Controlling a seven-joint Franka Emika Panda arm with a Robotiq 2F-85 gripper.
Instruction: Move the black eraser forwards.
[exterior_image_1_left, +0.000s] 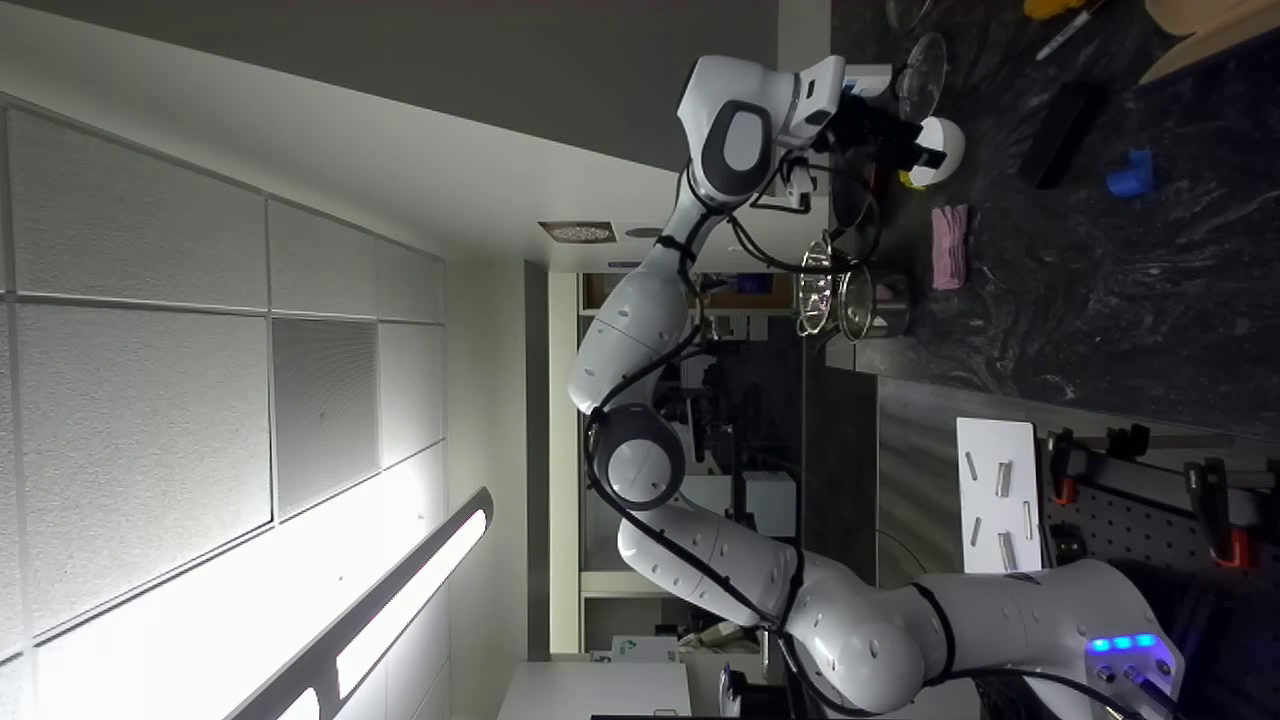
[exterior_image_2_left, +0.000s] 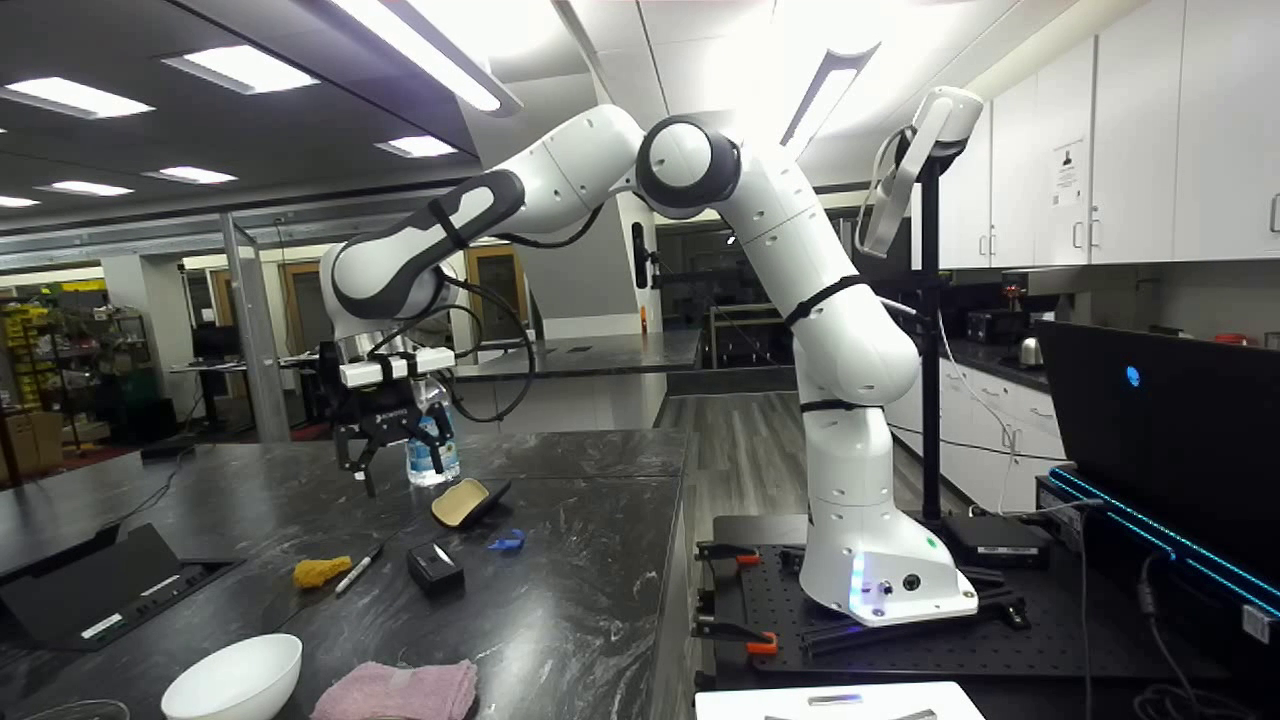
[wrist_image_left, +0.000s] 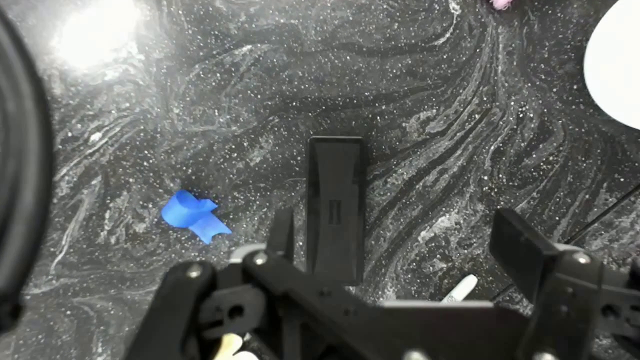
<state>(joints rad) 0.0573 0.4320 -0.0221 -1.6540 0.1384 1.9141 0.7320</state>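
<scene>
The black eraser (wrist_image_left: 335, 210) lies flat on the dark marbled table in the wrist view, its long side running up the picture and its near end hidden behind the gripper. It also shows in both exterior views, as a dark block (exterior_image_1_left: 1063, 133) and as a small black block (exterior_image_2_left: 435, 572). My gripper (wrist_image_left: 395, 237) is open and empty. In the wrist view the eraser appears between the fingertips, closer to the left finger. In the exterior views the gripper (exterior_image_2_left: 402, 470) hangs well above the table, apart from the eraser; it also shows (exterior_image_1_left: 930, 155).
Blue tape (wrist_image_left: 187, 211) lies beside the eraser. A white marker (exterior_image_2_left: 358, 570), a yellow lump (exterior_image_2_left: 320, 572), a tan-and-black object (exterior_image_2_left: 460, 503), a white bowl (exterior_image_2_left: 235, 680), a pink cloth (exterior_image_2_left: 400, 692), a water bottle (exterior_image_2_left: 432, 462) and a black folded stand (exterior_image_2_left: 95, 590) are also on the table.
</scene>
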